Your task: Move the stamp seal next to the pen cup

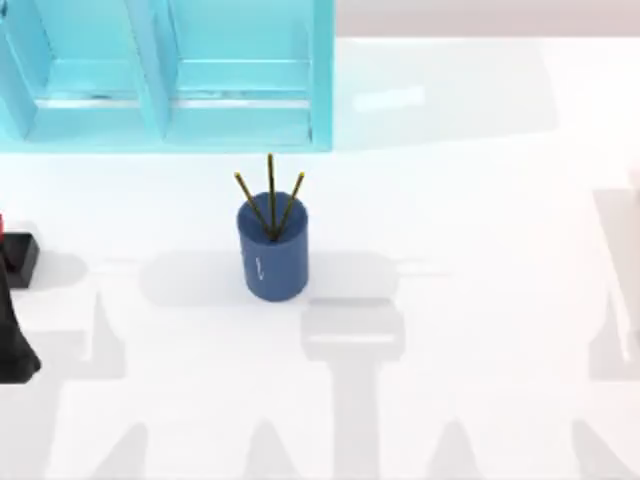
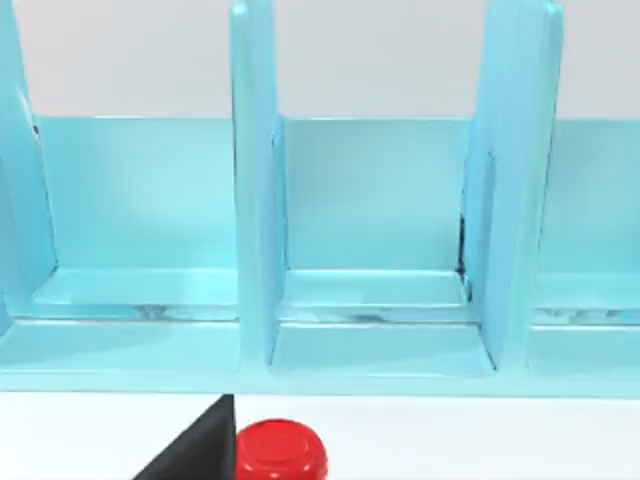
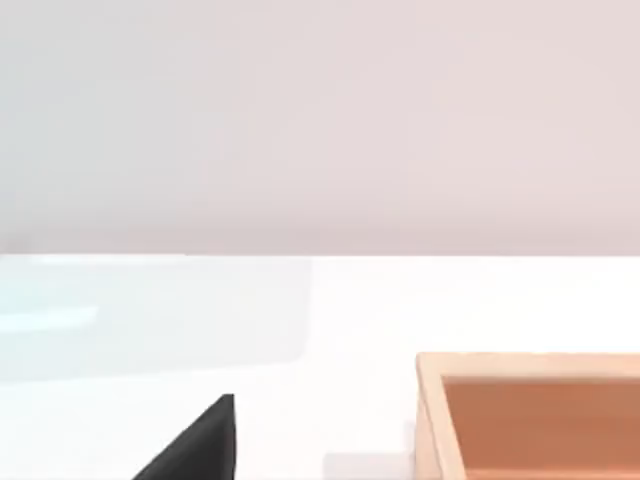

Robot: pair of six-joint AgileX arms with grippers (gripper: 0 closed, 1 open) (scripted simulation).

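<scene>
The pen cup (image 1: 272, 250), dark blue with three thin pencils sticking out, stands upright near the middle of the table. The stamp seal (image 1: 18, 258) sits at the table's far left edge, well left of the cup; its black base shows and the frame cuts off its red top. Its glossy red knob (image 2: 280, 455) also appears in the left wrist view, close to a black part of my left gripper (image 2: 200, 452). My left gripper (image 1: 14, 340) hangs at the left edge just in front of the seal. A black part of my right gripper (image 3: 200, 450) shows over bare table.
A large translucent cyan shelf unit (image 1: 170, 70) stands along the back left, behind the cup and the seal; its compartments (image 2: 380, 250) face the left wrist camera. A shallow wooden box (image 3: 530, 410) lies near my right gripper. White table surrounds the cup.
</scene>
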